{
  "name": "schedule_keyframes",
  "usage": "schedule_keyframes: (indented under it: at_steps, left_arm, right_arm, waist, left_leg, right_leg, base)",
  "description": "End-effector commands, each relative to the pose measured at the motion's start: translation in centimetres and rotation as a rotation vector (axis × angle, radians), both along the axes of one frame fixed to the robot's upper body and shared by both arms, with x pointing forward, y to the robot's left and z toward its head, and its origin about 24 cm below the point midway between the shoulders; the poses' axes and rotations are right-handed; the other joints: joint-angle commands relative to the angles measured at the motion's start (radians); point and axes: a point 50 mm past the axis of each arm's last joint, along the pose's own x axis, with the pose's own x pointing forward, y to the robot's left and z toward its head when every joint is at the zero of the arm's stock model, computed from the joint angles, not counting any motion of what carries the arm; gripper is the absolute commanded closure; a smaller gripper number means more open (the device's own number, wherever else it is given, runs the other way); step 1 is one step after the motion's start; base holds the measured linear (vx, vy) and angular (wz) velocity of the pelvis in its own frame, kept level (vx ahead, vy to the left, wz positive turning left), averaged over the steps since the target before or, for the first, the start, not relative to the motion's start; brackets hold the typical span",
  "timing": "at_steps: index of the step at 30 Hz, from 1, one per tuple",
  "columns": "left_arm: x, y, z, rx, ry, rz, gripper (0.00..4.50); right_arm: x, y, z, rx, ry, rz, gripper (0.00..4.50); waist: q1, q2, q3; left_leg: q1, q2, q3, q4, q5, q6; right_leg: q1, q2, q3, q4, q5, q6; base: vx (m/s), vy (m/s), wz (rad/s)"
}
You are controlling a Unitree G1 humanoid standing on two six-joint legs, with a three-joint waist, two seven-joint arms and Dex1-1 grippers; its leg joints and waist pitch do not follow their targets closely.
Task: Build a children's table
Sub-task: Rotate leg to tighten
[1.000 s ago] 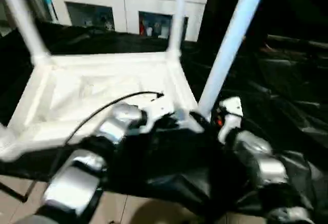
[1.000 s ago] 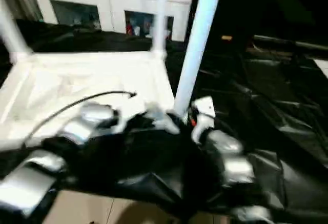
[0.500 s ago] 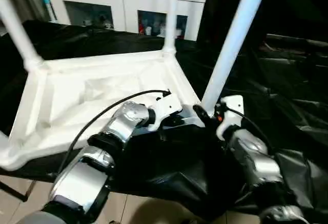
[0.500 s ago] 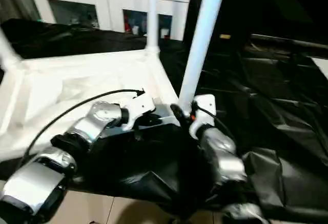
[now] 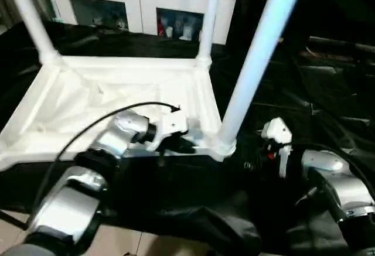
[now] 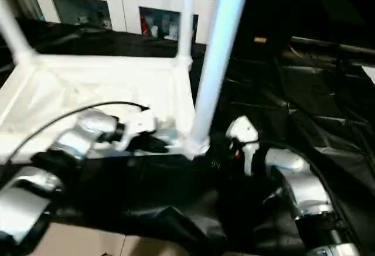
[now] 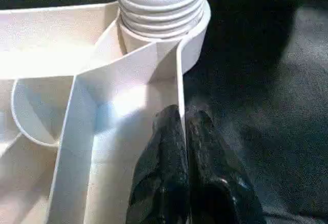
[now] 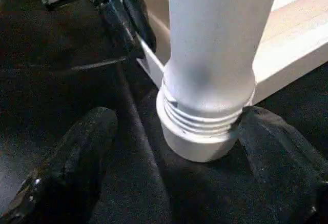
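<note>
Two black fingers of the left gripper (image 7: 184,131) press together on the thin outer rim of the children's table (image 5: 117,95), pinching that white wall between their tips just beside the near corner socket (image 7: 192,44). The left wrist view shows the ribbed underside behind the fingertips and the threaded collar of the near leg (image 5: 255,57) seated in the socket just past them.

The right gripper (image 8: 174,131) has its fingers (image 8: 72,162) spread wide apart, one on each side of that same leg's base, with a gap between the left pad and the white tube and the right one up against the ridged collar. In the right wrist view the leg's ridged end sits in the socket between the two pads, and beyond it the left gripper's dark fingers show at the table's rim.

Outward from both grippers, the head views show the table lying upside down on the black-draped work table (image 5: 328,103), with two more legs (image 5: 208,19) rising from the far corners. A black cable (image 5: 99,124) arcs over the left forearm. Behind the table stands a white cabinet (image 5: 140,1) with glass doors. No lettering can be read on anything.
</note>
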Motion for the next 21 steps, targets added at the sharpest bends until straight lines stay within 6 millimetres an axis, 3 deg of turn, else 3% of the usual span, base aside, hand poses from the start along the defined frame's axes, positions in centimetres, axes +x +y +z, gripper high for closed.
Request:
schedule_keyframes:
  at_steps: [1, 6, 12, 14, 20, 21]
  left_arm:
    - [-0.9, -0.9, -1.0, 0.028, 0.049, -0.073, 4.50]
    - [-1.2, -1.1, -0.8, 0.015, 0.060, -0.097, 4.50]
    - [-1.5, -1.1, -0.7, 0.008, 0.071, -0.114, 4.50]
    - [-1.5, -1.1, -0.7, 0.011, 0.069, -0.113, 4.50]
    - [-1.4, -0.9, -0.6, 0.017, 0.064, -0.106, 4.50]
    - [-1.4, -0.9, -0.6, 0.017, 0.063, -0.105, 4.50]
  right_arm:
    - [-0.1, 1.0, -0.2, -0.011, 0.008, 0.043, 0.50]
    - [0.1, 1.6, -0.1, 0.021, 0.005, 0.044, 0.50]
    - [0.8, 2.1, -0.3, 0.031, -0.020, 0.014, 0.50]
    - [0.9, 2.2, -0.4, 0.030, -0.020, 0.020, 0.50]
    - [0.9, 2.1, -0.2, 0.042, -0.013, 0.027, 0.50]
    - [0.9, 2.1, -0.2, 0.043, -0.013, 0.027, 0.75]
  waist:
    - [0.004, 0.003, -0.063]
    - [0.003, 0.004, -0.062]
    - [0.006, 0.012, -0.066]
    - [0.014, 0.013, -0.066]
    - [0.022, 0.012, -0.066]
    - [0.022, 0.013, -0.068]
  left_leg:
    - [0.006, 0.002, 0.015, -0.061, -0.190, 0.097]
    - [0.007, 0.002, 0.013, -0.064, -0.228, 0.068]
    - [0.010, 0.003, 0.015, -0.061, -0.180, 0.077]
    - [0.013, 0.002, 0.017, -0.059, -0.174, 0.080]
    - [0.012, 0.001, 0.016, -0.060, -0.186, 0.071]
    - [0.013, 0.001, 0.016, -0.060, -0.184, 0.071]
  right_leg:
    - [0.059, -0.027, 0.021, -0.043, -0.095, -0.295]
    - [0.059, -0.029, 0.022, -0.050, -0.175, -0.269]
    - [0.057, -0.027, 0.023, -0.038, -0.067, -0.301]
    - [0.059, -0.025, 0.022, -0.036, -0.049, -0.306]
    - [0.062, -0.027, 0.023, -0.036, -0.065, -0.294]
    - [0.063, -0.027, 0.023, -0.035, -0.061, -0.294]
  base:
    - [0.000, 0.000, 0.00]
    - [0.000, 0.000, 0.00]
    - [0.000, 0.000, 0.00]
    - [0.000, 0.000, 0.00]
    - [0.000, 0.000, 0.00]
    - [0.000, 0.000, 0.00]
